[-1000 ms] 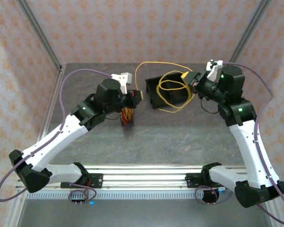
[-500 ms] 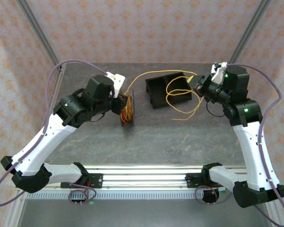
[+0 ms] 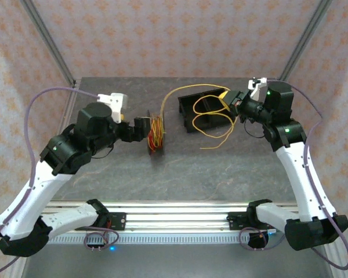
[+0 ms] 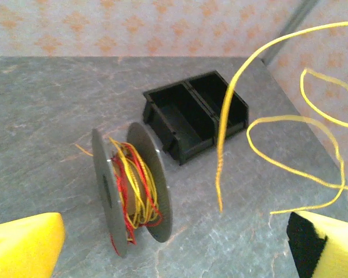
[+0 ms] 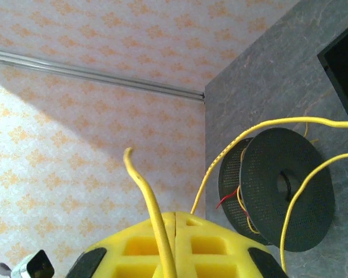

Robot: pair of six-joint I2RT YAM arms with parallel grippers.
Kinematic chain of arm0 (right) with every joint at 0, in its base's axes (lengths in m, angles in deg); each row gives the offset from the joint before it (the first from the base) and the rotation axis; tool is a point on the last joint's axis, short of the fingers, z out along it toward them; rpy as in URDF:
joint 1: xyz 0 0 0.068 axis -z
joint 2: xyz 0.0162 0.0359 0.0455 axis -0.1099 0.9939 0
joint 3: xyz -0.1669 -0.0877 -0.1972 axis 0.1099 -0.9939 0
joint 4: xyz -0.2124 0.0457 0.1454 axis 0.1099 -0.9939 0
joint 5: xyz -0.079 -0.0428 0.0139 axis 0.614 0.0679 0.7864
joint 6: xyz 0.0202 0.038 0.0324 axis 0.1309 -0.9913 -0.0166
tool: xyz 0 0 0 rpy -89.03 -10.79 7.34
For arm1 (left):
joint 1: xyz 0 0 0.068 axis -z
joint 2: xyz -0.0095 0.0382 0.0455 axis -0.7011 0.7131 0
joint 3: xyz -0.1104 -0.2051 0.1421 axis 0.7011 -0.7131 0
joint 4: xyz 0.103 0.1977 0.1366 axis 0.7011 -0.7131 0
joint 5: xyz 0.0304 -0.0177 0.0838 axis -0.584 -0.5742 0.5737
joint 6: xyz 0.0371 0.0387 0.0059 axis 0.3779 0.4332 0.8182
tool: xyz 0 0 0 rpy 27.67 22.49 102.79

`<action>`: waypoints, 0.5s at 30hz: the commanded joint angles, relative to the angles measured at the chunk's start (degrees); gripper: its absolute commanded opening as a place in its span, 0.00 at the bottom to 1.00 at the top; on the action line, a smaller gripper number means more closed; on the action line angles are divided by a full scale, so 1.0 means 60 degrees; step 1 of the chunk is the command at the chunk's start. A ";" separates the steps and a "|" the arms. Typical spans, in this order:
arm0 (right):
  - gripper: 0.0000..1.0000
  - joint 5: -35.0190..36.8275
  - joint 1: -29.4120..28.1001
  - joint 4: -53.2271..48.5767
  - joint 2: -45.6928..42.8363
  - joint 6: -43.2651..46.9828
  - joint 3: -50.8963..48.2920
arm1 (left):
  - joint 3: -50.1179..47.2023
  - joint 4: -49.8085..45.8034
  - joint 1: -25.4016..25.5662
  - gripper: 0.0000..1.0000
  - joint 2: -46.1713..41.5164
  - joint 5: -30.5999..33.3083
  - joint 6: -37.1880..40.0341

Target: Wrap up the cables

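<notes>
**A:** Left arm?
**B:** It rises from the near-left corner of the grey stone-look table [image 3: 220, 174], elbow high, forearm reaching toward the middle. The left gripper [image 3: 144, 128] has its fingers wide apart and holds nothing. It sits just left of the round dark grey spool [image 3: 155, 134].
**A:** Spool?
**B:** Standing on its rim mid-table, with thin orange and yellow cables [image 4: 133, 185] wound on the core.
**A:** Right arm?
**B:** Up from the near-right corner, wrist bent inward toward the far-right part. The right gripper [image 3: 229, 101] has its pads pressed together, clamped on the loose yellow cable [image 4: 219, 145].
**A:** Cable run?
**B:** It arches from the spool toward the far edge and on to the pads. Loose loops hang over and beside the black two-compartment plastic bin [image 3: 188, 113].
</notes>
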 commanded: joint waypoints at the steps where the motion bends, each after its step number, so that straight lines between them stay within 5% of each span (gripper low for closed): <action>1: 0.00 -0.0259 -0.0135 0.1187 0.0106 -0.0648 -0.0182 | -0.0651 0.0025 -0.0085 0.99 -0.0317 0.1305 -0.1152; 15: 0.00 0.0743 -0.0984 0.2182 0.0696 -0.1452 -0.1195 | -0.3118 0.0479 -0.0131 0.99 -0.1574 0.2403 -0.1655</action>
